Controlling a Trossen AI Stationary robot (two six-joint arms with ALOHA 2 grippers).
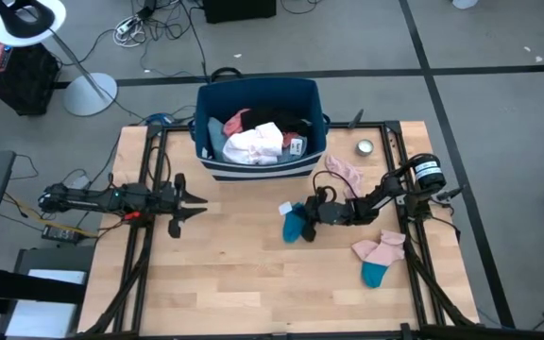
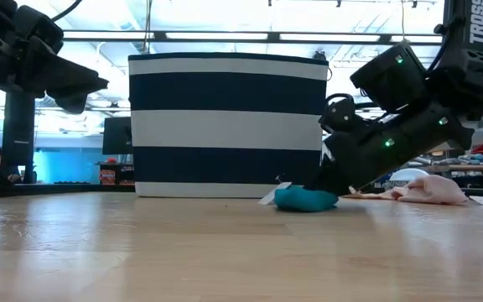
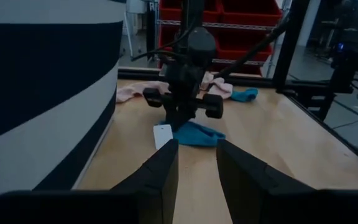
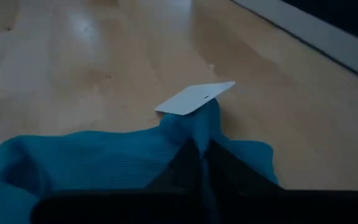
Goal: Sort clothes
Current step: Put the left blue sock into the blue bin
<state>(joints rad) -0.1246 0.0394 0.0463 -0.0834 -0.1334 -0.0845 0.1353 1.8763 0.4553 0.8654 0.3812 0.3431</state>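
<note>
A teal sock (image 1: pixel 294 227) with a white tag (image 4: pixel 194 98) lies on the wooden table right of centre. My right gripper (image 1: pixel 310 215) reaches in from the table's right side, low over the sock, and is shut on it (image 4: pixel 199 152). At the left side, my left gripper (image 1: pixel 196 200) hovers level with its fingers open (image 3: pixel 194 163) and nothing between them; it points across the table at the sock (image 3: pixel 194 134). A pink sock (image 1: pixel 345 170) lies flat behind the right arm. A pink and a teal sock (image 1: pixel 381 255) lie near the right edge. My right gripper pinches a raised bunch of the teal sock's cloth (image 4: pixel 191 134) between its two fingers, just short of the tagged end. The fingers slant down from the table's right side. The rest of the sock (image 2: pixel 304 199) lies on the table.
A navy bin with white stripes (image 1: pixel 217 159) stands at the far middle, holding white, pink and black clothes (image 1: pixel 258 140). A small round metal tin (image 1: pixel 365 147) sits to its right. Bare wood stretches across the near half and the left of the table.
</note>
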